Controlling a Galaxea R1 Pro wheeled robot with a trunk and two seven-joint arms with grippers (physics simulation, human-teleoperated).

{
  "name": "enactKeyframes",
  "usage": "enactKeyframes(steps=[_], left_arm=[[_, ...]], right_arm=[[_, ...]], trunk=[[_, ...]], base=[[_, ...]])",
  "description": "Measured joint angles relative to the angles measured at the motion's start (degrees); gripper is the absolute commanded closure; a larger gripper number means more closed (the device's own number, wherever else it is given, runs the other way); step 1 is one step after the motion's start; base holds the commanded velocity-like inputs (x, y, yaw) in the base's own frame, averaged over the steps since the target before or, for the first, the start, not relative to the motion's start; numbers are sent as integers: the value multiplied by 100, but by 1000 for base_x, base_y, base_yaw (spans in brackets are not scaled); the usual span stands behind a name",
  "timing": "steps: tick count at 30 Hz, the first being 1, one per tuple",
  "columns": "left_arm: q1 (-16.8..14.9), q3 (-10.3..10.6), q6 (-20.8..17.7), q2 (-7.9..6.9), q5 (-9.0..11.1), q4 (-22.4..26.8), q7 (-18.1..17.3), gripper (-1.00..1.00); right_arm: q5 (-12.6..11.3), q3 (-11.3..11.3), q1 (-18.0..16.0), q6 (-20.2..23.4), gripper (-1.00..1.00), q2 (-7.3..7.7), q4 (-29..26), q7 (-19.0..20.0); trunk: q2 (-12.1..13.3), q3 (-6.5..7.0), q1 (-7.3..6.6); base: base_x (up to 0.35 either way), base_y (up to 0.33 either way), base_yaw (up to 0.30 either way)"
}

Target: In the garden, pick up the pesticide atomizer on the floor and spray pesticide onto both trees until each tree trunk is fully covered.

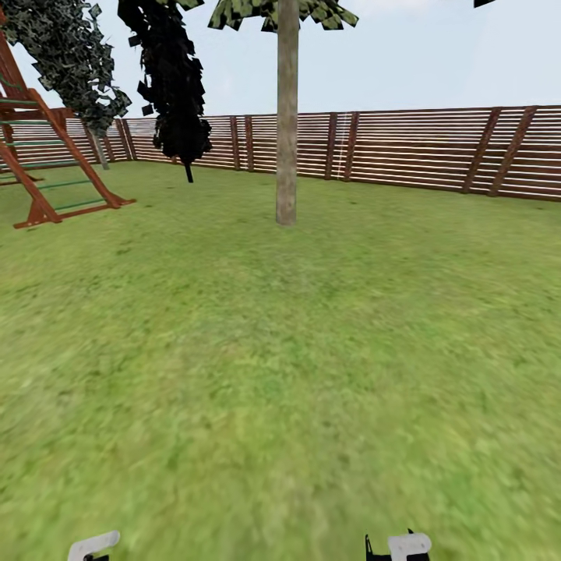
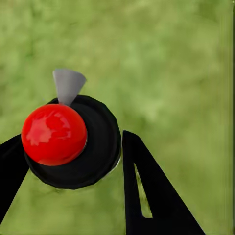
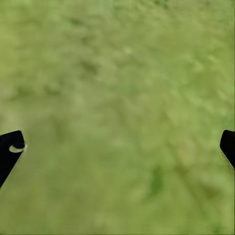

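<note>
Holding something between its two black fingers, my left pincer [image 2: 73, 161] looks straight down at the grass. Pinched there is a round black body capped by a glossy red ball, with a small grey wedge jutting from its far side. I judge this to be the atomizer [image 2: 73, 142] seen from above, though the trigger head is not plain from this angle. It sits inside the pincer, off the lawn [image 2: 186, 73].

My right pincer [image 3: 117, 147] is spread wide, its two dark fingertips at the outer edges of its view, with nothing but grass between them.

From the head camera, both wrists peek in at the near edge, left [image 1: 92, 545] and right [image 1: 399, 547], and open lawn stretches ahead of them. Well beyond the pincers, almost dead ahead, stands one tree [image 1: 287, 125] with a thick, pale, mottled trunk, its leaves high up. Its trunk looks bare, with no visible spray on it. Farther off to the left are a wooden climbing frame [image 1: 47, 164] and two thin dark-leaved trees. A slatted brown fence [image 1: 421, 148] closes the far side.

As I read it, the pick-up is done; the drive to this tree, spraying it, and finding the second tree all remain.
</note>
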State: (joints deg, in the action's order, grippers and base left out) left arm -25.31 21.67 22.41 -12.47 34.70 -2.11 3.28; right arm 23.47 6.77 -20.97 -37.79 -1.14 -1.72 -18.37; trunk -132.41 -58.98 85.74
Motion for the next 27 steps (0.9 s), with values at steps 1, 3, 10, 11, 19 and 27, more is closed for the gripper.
enactKeyframes(steps=[1,3,10,11,19,27], left_arm=[[0,0,0,-1,0,0,0,100],[0,0,0,2,1,0,1,100],[0,-3,0,-1,2,0,1,100],[0,1,0,-1,0,0,1,100],[0,-2,0,-1,1,0,1,100],[0,0,0,-1,0,0,1,100]], right_arm=[[0,0,2,0,-100,0,0,0],[0,0,1,0,-100,0,-3,0],[0,0,-1,0,-100,0,-2,0],[0,0,-2,0,-100,0,0,0],[0,0,1,0,-100,0,0,0],[0,0,-3,0,-100,0,-2,0]], trunk=[[0,0,0],[0,0,0],[0,0,0],[0,0,0],[0,0,0],[0,0,0]], base=[[340,0,0],[340,0,0],[340,0,0],[340,0,0],[340,0,0],[340,0,0]])
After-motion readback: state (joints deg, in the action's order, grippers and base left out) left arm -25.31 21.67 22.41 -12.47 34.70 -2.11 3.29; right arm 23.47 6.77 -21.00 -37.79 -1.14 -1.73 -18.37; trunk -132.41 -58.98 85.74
